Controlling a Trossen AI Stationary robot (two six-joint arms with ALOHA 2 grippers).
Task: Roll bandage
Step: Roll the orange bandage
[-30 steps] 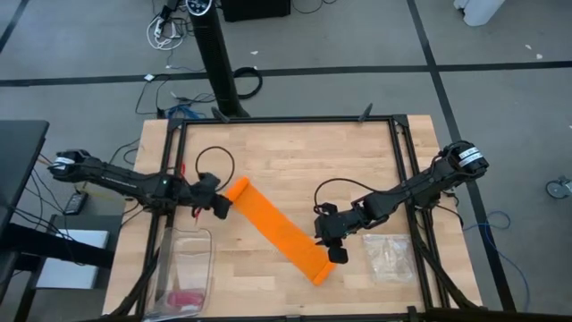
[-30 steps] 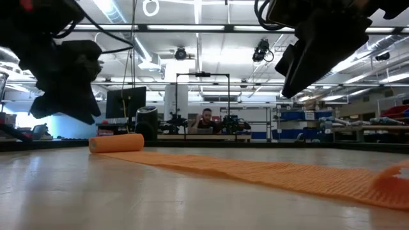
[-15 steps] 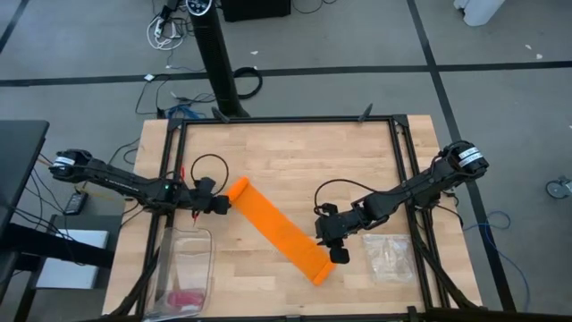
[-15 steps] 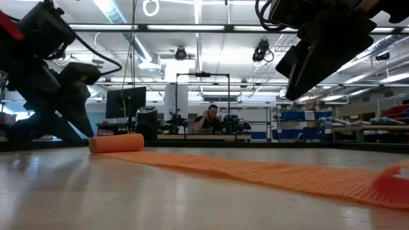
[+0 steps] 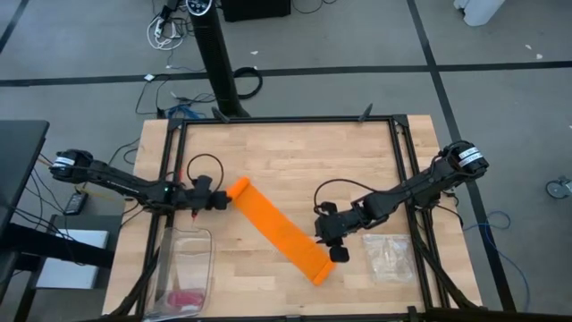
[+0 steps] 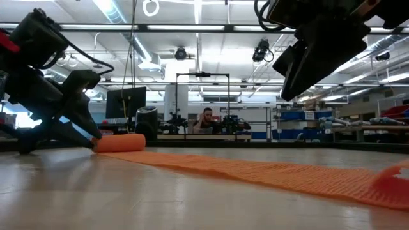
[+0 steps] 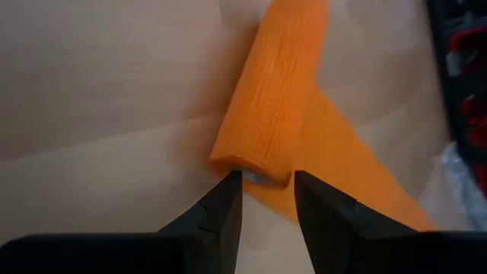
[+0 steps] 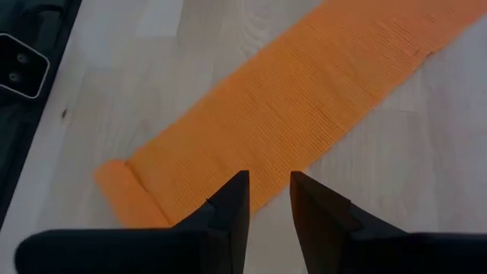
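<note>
Bandage [image 5: 275,225]: orange strip lying diagonally across the middle of the worktop [image 5: 295,152], mostly unrolled and flat. Small rolled start [image 6: 119,142] at the strip's upper-left end, seen as a short cylinder in the low view; opposite end folded or rolled over near the right arm. By judgement, only a few turns wound so far, with nearly the whole length left to roll.

Left gripper [image 7: 266,199] low at the worktop, right at the open end of the roll, fingers [image 7: 221,213] parted with a gap and flanking that end; touching or just short of it, cannot tell; nothing clamped yet.

Right gripper [image 8: 268,199] raised above the flat strip near its lower-right part, fingers [image 8: 232,202] parted narrowly, holding nothing.

Farther out: clear plastic tray [image 5: 186,268] with a small pink bundle [image 5: 182,297] at the lower left, clear plastic bag [image 5: 387,255] at the lower right. Person seated far behind in the room.
</note>
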